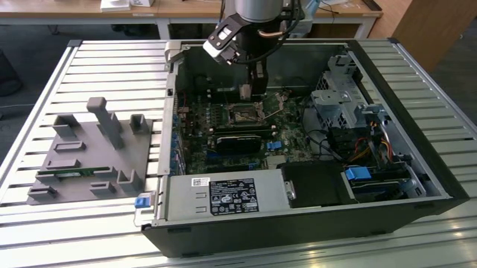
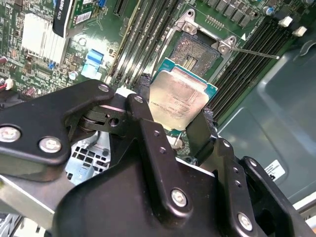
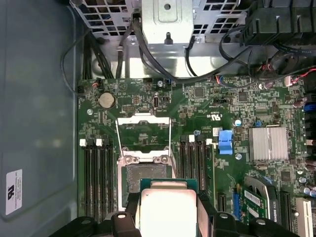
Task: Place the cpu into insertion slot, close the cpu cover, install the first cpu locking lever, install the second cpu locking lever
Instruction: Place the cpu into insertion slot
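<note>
My gripper (image 1: 253, 92) reaches down into the open computer case, just above and behind the insertion slot (image 1: 242, 114). In both wrist views its black fingers (image 2: 143, 91) are shut on the cpu (image 2: 177, 98), a square chip with a pale metal top and green rim. The cpu (image 3: 168, 210) hangs in the gripper (image 3: 168, 213) beside the insertion slot (image 3: 146, 177), apart from it. The slot (image 2: 195, 54) lies bare with its contact field showing. The cpu cover (image 3: 143, 120) is swung open away from the slot. Thin wire levers (image 3: 116, 143) stand raised along the cover.
Black memory slots (image 3: 96, 173) flank the socket on both sides. A long black block (image 1: 238, 142) lies in front of the socket, a metal drive cage (image 1: 339, 100) at the exterior view's right, and the power supply (image 1: 223, 198) near the front. A grey fixture (image 1: 89, 151) sits outside the case.
</note>
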Controlling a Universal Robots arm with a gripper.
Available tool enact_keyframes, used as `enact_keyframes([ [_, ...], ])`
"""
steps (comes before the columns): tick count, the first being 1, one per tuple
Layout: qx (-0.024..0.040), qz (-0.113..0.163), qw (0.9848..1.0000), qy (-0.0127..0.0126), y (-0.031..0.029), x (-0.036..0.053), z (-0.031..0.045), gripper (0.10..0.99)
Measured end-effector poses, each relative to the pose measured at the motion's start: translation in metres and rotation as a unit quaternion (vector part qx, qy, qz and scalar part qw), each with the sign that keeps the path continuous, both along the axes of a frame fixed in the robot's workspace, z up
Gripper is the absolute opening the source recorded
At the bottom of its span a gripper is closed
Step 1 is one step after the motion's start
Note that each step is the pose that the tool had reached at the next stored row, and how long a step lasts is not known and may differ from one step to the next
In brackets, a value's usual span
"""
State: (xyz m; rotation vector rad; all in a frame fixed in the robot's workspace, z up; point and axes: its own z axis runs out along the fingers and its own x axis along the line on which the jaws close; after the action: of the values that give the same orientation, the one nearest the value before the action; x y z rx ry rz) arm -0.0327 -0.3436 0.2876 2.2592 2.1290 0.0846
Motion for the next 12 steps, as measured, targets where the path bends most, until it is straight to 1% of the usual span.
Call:
enact_keyframes([
  [4,0.0,0.002,1.0,0.0,0.0002,0.0,-0.0028,0.541],
  [5,0.0,0.009,1.0,0.0,0.0002,0.0,-0.0032,0.541],
  [6,0.0,0.027,0.9996,0.0,0.0002,-0.0001,-0.0041,0.541],
  [9,-0.0001,0.052,0.9986,0.0,0.0002,-0.0001,-0.0054,0.541],
  [12,-0.0003,0.054,0.9985,0.0001,0.0003,0.0,-0.0066,0.541],
])
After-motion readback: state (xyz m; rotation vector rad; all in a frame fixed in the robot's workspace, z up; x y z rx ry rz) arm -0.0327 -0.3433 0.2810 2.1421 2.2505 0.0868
